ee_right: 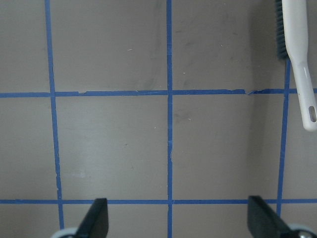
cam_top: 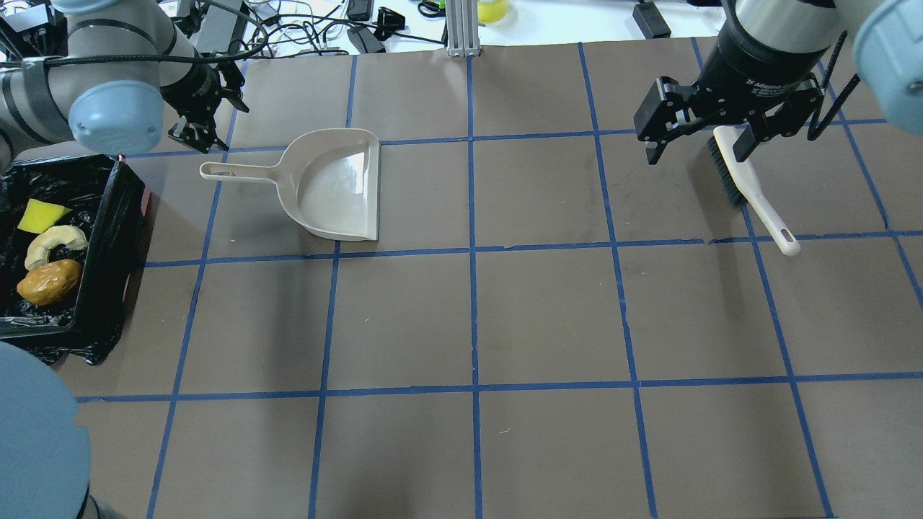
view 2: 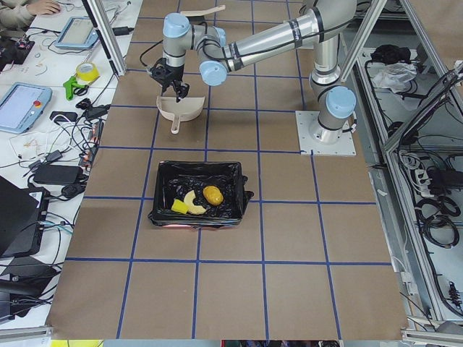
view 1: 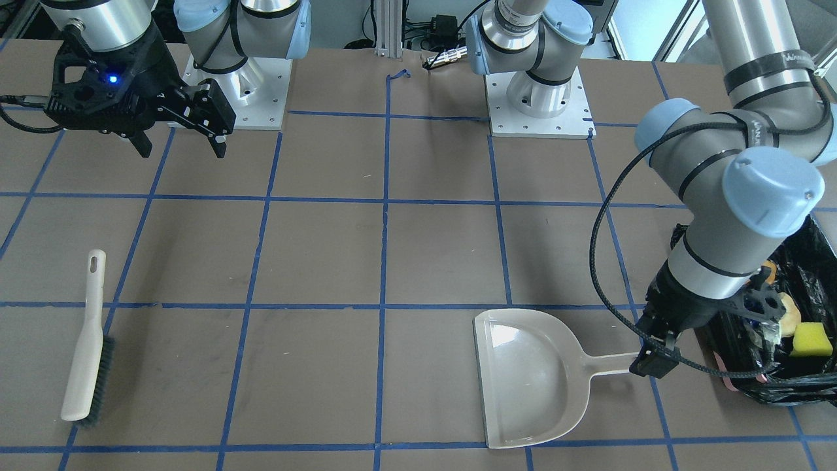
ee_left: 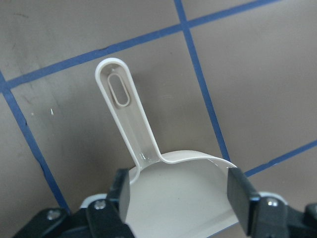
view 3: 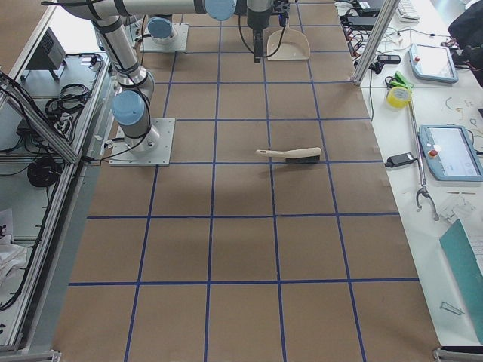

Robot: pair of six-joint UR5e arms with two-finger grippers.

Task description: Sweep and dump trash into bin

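Note:
The trash lies inside the black-lined bin [cam_top: 108,238]: a golden-brown potato-like lump [cam_top: 49,282], a pale rind slice [cam_top: 54,241] and a yellow-and-green sponge [cam_top: 42,215]. The bin also shows in the front view [view 1: 811,261] and the left side view [view 2: 199,195]. The beige dustpan [cam_top: 335,184] lies empty on the table. My left gripper [ee_left: 181,196] is open and empty, hovering over the dustpan's handle [ee_left: 126,119]. My right gripper [cam_top: 699,140] is open and empty, raised above the table near the beige hand brush [cam_top: 750,191].
The brush [view 1: 88,340] lies flat on the table far from the dustpan [view 1: 533,376]. The brown table carries a blue tape grid. Cables and devices lie beyond the table's far edge [cam_top: 360,29].

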